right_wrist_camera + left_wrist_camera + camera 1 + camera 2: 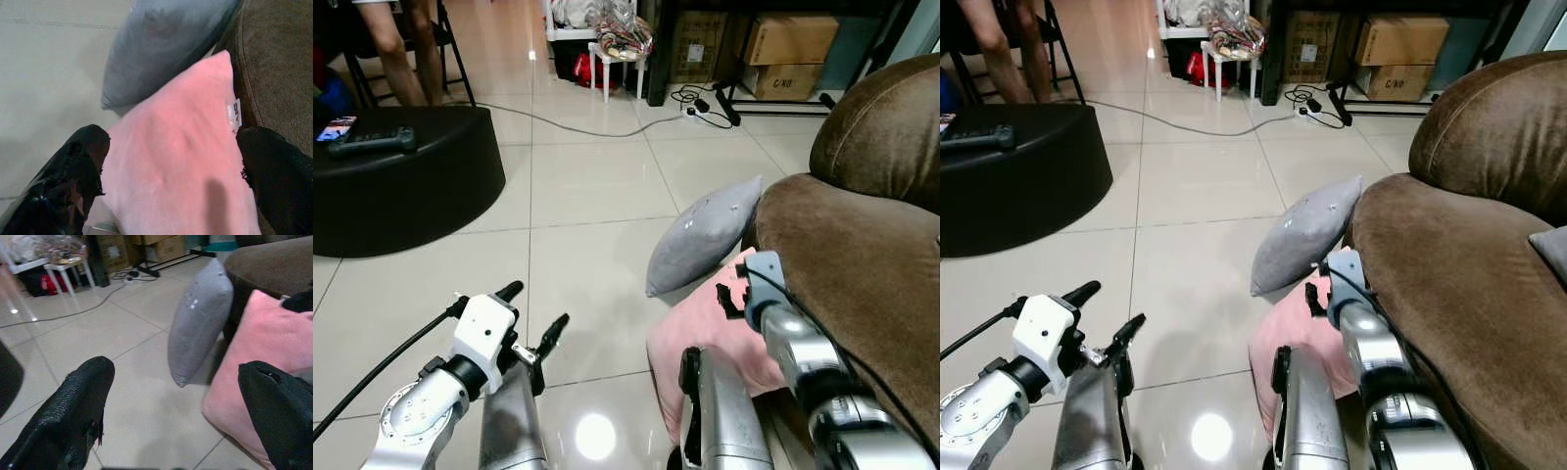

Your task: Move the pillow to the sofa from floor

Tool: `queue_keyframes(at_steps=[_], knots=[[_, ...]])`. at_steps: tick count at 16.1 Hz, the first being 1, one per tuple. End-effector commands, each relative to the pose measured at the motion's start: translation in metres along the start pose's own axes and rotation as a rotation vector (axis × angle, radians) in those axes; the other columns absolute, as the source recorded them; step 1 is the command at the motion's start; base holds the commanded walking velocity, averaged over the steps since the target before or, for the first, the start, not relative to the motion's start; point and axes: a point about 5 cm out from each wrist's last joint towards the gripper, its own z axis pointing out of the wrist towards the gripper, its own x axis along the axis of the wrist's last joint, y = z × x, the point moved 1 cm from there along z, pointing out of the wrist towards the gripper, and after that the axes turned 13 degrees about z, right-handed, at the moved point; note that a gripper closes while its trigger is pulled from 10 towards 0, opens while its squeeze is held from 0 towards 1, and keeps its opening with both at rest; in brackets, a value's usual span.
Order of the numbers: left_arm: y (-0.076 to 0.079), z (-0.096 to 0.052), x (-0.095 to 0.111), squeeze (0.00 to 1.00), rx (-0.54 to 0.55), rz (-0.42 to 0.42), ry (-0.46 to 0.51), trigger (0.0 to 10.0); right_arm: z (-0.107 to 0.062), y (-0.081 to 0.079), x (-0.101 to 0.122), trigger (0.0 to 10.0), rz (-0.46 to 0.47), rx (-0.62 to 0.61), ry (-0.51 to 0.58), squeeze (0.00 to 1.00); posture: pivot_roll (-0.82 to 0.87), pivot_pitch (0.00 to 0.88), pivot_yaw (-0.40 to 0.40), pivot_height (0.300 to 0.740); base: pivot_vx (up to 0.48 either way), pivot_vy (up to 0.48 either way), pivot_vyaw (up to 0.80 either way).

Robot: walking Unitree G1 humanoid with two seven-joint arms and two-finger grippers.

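Right gripper: fingers spread wide, empty, poised directly over pink pillow, which leans on sofa. Grey pillow beyond. Left gripper: open, empty.

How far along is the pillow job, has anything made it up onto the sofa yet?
One grey pillow is up on the sofa: the pink pillow and another grey pillow both still stand on the tiled floor, leaning against the brown sofa. In hand: the right hand is open just above the pink pillow, not gripping it. The left hand is open over the floor. Left: grasp, lift, and place on the sofa.
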Motion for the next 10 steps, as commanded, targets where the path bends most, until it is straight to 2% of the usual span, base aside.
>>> queue_keyframes(at_steps=[1, 3, 6, 7, 8, 10], knots=[[0.002, 0.000, 0.005, 0.64, -0.039, -0.005, 0.015, 10.0, 0.001, 0.006, -0.003, 10.0, -0.019, -0.041, -0.039, 1.00, 0.01, 0.000, -0.071, 0.454, 0.000, 0.000, 0.00], [0.004, -0.001, 0.008, 0.64, -0.076, -0.007, 0.024, 10.0, 0.003, 0.007, -0.004, 10.0, -0.009, -0.069, -0.059, 1.00, 0.01, 0.000, -0.070, 0.454, 0.000, 0.000, 0.00], [0.008, -0.006, 0.014, 0.64, -0.128, -0.002, 0.026, 10.0, 0.005, 0.014, -0.006, 10.0, -0.040, -0.139, -0.086, 1.00, 0.03, 0.027, -0.065, 0.454, 0.000, 0.000, 0.00], [0.009, -0.009, 0.015, 0.64, -0.140, -0.002, 0.021, 10.0, 0.005, 0.018, -0.006, 10.0, -0.036, -0.170, -0.086, 0.74, 0.04, 0.044, -0.061, 0.454, 0.000, 0.000, 0.00], [0.009, -0.011, 0.016, 0.64, -0.144, -0.002, 0.019, 10.0, 0.004, 0.019, -0.006, 10.0, -0.040, -0.179, -0.089, 0.00, 0.05, 0.059, -0.060, 0.454, 0.000, 0.000, 0.00], [0.010, -0.019, 0.019, 0.64, -0.160, -0.004, 0.011, 10.0, 0.004, 0.021, -0.009, 10.0, -0.040, -0.191, -0.100, 0.00, 0.06, 0.088, -0.056, 0.454, 0.000, 0.000, 0.00]])
